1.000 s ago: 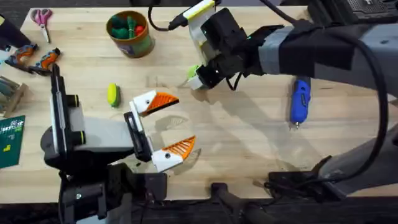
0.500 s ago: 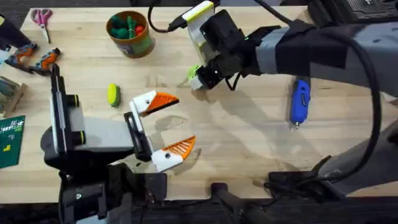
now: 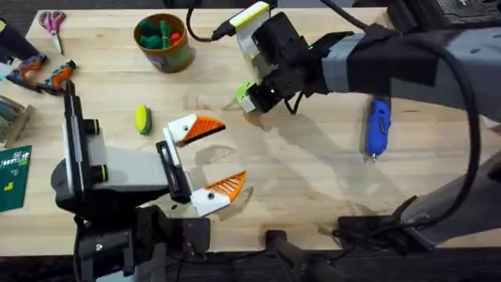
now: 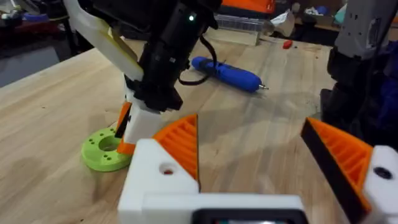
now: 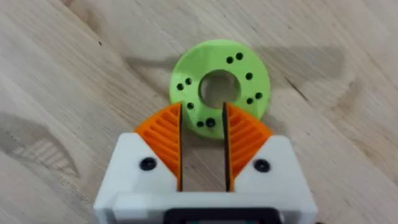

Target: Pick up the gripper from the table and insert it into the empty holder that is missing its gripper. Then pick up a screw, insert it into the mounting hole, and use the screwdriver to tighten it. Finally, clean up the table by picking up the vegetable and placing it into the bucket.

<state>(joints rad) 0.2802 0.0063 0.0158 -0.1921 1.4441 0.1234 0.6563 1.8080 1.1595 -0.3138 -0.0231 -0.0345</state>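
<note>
The tabletop carries everything. The right gripper hangs over the lime-green disc, its jaws narrowed to a slim gap around the disc's near rim, apparently not yet pinching it. The left gripper sits low, jaws spread wide and empty. The bucket, well beyond the left jaws, holds green and red pieces, probably toy vegetables. The blue screwdriver lies well to the outer side of the right jaws. The yellow-green vegetable lies just beside the left jaws' far finger.
</note>
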